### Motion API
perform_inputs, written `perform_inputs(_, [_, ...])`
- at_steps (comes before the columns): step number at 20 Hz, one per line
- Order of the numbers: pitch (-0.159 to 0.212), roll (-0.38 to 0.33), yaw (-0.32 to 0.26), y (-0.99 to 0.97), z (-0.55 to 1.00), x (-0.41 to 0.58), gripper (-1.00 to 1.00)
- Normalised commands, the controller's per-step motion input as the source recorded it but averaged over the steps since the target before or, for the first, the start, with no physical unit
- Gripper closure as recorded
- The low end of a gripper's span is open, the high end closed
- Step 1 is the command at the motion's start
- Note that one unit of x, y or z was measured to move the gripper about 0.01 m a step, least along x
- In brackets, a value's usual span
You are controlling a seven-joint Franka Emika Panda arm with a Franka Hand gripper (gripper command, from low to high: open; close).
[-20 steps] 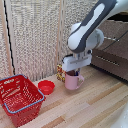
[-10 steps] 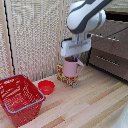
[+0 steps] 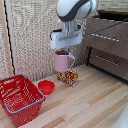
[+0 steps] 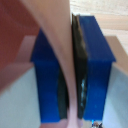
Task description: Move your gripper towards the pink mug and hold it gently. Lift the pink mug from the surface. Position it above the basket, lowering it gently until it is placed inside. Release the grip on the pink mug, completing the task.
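The hand [image 3: 62, 51] grips the pink mug [image 3: 63, 62] aloft, apart from the basket [image 3: 20, 97]

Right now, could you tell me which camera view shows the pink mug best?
The exterior view: the whole pink mug shows there, handle included, hanging off the floor from the gripper, apart from the basket. The wrist view shows only a blurred pink strip of its wall pinched between the blue fingertips.
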Motion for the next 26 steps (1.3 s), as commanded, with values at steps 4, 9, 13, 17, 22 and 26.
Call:
perform_inputs(4, [0.062, 0.008, 0.024, 0.84, 0.47, 0.352, 1.00])
perform_inputs(9, [0.030, 0.000, 0.034, 0.81, 0.30, 0.433, 1.00])
perform_inputs(13, [0.019, -0.001, 0.024, 0.84, 0.19, 0.459, 1.00])
perform_inputs(17, [0.029, -0.009, 0.030, 0.86, 0.11, 0.437, 1.00])
perform_inputs(22, [0.039, -0.027, 0.032, 0.86, 0.03, 0.400, 1.00])
perform_inputs(26, [0.037, -0.067, 0.039, 0.81, -0.07, 0.333, 1.00])
